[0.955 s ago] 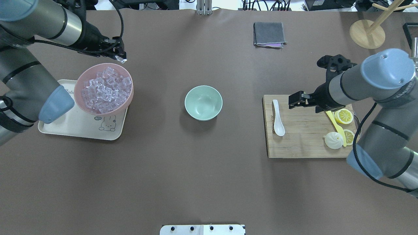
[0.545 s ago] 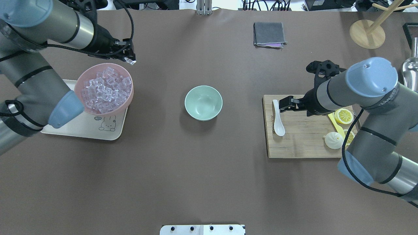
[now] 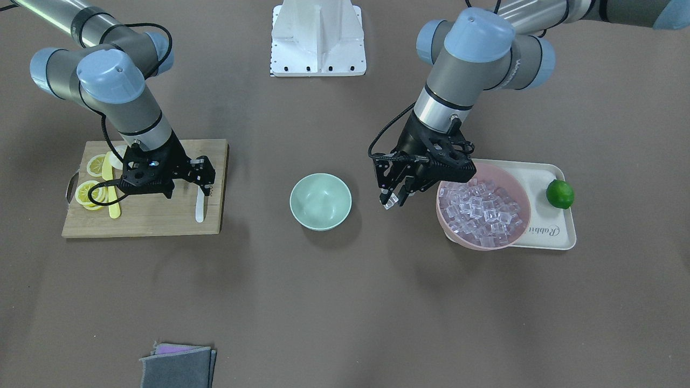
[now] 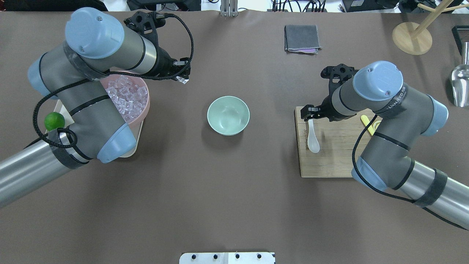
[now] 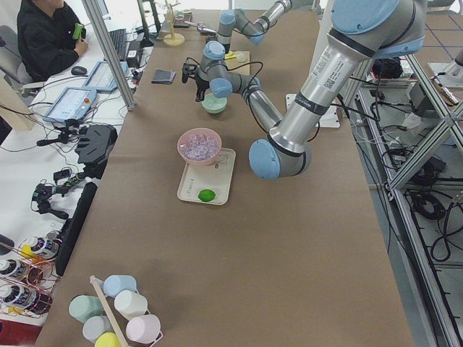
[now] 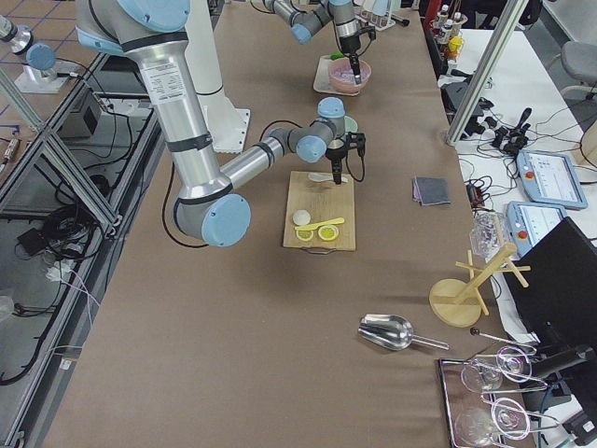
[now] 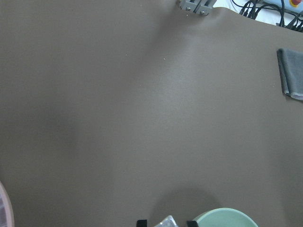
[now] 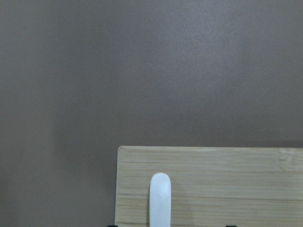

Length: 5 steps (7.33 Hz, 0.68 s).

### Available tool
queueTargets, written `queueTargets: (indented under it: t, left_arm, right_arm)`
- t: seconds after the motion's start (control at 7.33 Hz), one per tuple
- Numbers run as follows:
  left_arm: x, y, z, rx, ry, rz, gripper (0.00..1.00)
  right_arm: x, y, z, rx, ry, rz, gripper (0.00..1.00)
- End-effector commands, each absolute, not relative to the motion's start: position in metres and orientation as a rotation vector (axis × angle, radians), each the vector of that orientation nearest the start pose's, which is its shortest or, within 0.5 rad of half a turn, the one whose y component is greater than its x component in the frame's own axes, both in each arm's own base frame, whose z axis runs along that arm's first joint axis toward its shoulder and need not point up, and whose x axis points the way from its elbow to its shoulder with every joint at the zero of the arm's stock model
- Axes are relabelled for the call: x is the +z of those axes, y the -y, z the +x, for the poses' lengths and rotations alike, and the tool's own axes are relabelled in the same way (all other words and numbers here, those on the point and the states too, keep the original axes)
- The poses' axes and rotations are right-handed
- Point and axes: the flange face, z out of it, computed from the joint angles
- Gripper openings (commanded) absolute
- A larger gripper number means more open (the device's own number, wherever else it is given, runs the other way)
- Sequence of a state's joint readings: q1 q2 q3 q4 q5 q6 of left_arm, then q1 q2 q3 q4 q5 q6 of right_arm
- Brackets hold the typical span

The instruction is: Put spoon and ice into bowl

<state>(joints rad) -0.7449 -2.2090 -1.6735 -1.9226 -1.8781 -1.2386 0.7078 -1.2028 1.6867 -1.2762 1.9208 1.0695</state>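
The mint-green bowl (image 4: 228, 115) stands empty at the table's middle; it also shows in the front view (image 3: 321, 201). My left gripper (image 4: 182, 77) is shut on a clear ice cube (image 3: 390, 202), held above the table between the pink bowl and the green bowl. The left wrist view shows the cube (image 7: 165, 222) between the fingertips, with the green bowl's rim (image 7: 225, 218) just to its right. The white spoon (image 4: 312, 139) lies on the cutting board. My right gripper (image 4: 307, 113) is open above the spoon's handle (image 8: 160, 198), one jaw on each side.
A pink bowl (image 4: 128, 97) full of ice cubes sits on a cream tray (image 3: 544, 237) beside a lime (image 3: 560, 194). The wooden cutting board (image 4: 337, 157) also bears a yellow knife (image 3: 112, 205) and lemon slices (image 3: 86, 193). A grey cloth (image 4: 301, 38), a wooden stand (image 4: 412, 36) and a metal scoop (image 4: 460, 86) lie at the far side.
My left gripper has carried the ice cube right, away from the pink bowl and toward the green bowl. My right gripper has moved left to over the spoon's handle.
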Motion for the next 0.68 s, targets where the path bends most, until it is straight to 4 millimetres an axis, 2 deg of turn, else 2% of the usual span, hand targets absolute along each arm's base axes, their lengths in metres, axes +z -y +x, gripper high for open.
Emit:
queueTargets:
  t: [0.0, 0.14, 0.55]
  left_arm:
    - [0.194, 0.530, 0.427, -0.200, -1.074, 0.318, 0.00]
    - [0.197, 0.529, 0.430, -0.195, -1.070, 0.314, 0.00]
    - [0.193, 0.522, 0.438, -0.184, -1.078, 0.307, 0.00]
  right_arm:
    - [0.381, 0.491, -0.430, 0.034, 0.806, 0.155, 0.72]
    - [0.382, 0.484, -0.437, 0.020, 0.806, 0.152, 0.71]
    - [0.384, 0.479, -0.446, 0.007, 0.794, 0.143, 0.40]
